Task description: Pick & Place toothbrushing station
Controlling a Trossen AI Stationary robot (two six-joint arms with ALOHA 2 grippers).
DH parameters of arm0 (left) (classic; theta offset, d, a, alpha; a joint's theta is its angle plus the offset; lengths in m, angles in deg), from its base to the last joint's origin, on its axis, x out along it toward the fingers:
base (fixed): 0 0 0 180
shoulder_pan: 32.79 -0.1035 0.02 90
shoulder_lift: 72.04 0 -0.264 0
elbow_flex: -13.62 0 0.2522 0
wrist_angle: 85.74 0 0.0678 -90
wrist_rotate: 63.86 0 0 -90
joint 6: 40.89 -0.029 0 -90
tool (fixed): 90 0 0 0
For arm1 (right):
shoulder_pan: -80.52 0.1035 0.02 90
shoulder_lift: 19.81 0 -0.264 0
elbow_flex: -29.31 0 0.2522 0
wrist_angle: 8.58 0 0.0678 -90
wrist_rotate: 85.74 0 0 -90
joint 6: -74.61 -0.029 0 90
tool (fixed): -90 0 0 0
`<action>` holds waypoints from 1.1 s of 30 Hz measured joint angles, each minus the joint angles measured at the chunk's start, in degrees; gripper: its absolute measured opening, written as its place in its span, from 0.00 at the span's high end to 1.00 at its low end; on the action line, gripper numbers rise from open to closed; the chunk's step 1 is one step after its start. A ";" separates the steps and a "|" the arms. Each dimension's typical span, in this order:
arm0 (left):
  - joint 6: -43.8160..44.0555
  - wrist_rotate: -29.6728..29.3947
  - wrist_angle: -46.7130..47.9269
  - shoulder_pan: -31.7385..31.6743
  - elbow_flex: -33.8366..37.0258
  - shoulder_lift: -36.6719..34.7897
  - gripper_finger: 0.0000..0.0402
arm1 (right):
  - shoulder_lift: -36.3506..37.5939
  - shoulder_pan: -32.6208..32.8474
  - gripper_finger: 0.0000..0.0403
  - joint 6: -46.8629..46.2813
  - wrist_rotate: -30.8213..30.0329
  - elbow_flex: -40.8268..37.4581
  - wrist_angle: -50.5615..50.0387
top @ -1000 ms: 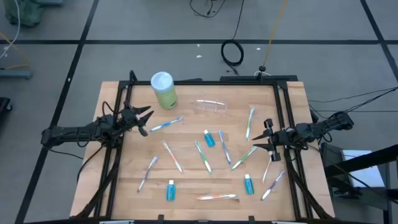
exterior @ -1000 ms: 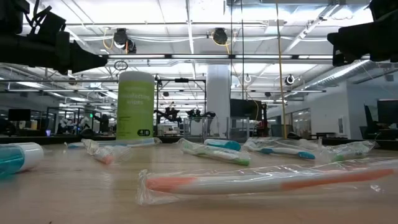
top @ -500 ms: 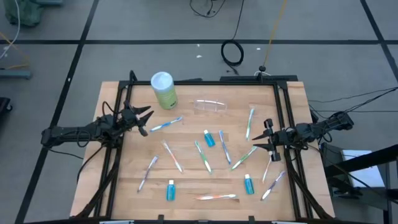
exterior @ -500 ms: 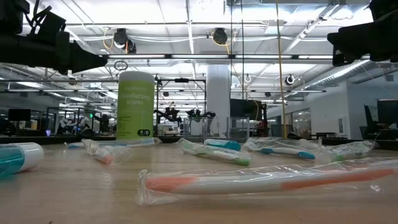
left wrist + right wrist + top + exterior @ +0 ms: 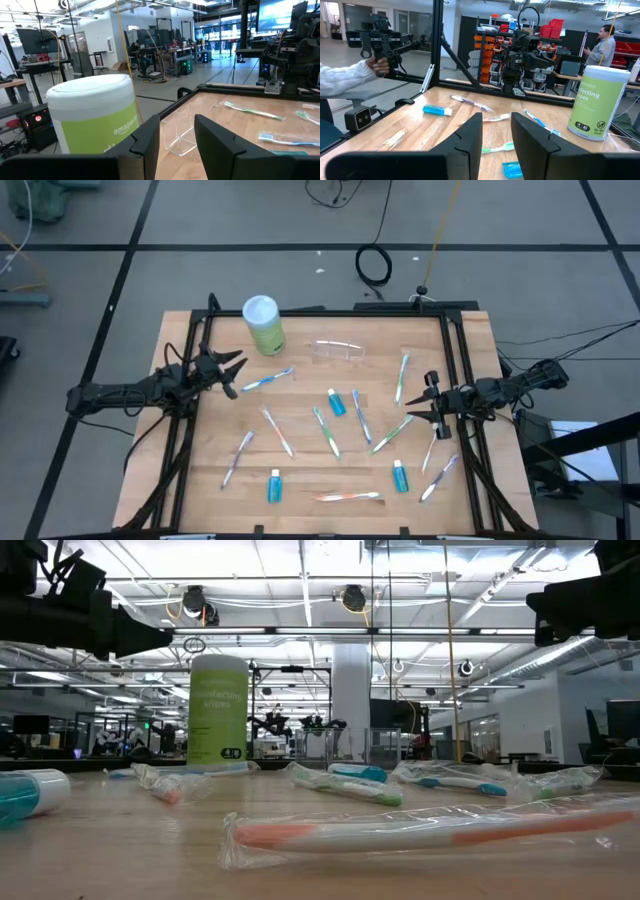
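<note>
Nothing is held at this moment; the pick-and-place is judged to be at its start, with no item yet lifted. The toothbrushes [image 5: 330,432] and small blue tubes [image 5: 335,403] are seen scattered flat over the middle and near part of the table [image 5: 300,470], most in clear wrappers. A clear container [image 5: 338,351] lies near the far edge, beside the green wipes canister [image 5: 264,325]. The left gripper [image 5: 233,372] is held at the table's left side, fingers parted and empty, close to a blue-handled toothbrush [image 5: 268,379]. The right gripper [image 5: 430,409] is held at the right side, fingers likewise apart and empty, among several brushes. A descent onto one brush is judged to be called for next, fingers set across its slim handle
</note>
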 joint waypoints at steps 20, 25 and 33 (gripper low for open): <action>3.24 2.32 2.71 0.07 0.00 0.02 0.68 | -1.56 0.00 0.76 -5.44 -3.66 -0.01 0.01; 0.45 1.37 -4.11 0.04 -0.02 1.84 0.68 | -2.95 -1.03 0.76 -8.01 -17.38 0.29 0.75; 0.70 0.66 -9.04 -0.69 -3.24 14.46 0.68 | -11.72 -5.79 0.76 -8.41 -11.91 3.92 4.05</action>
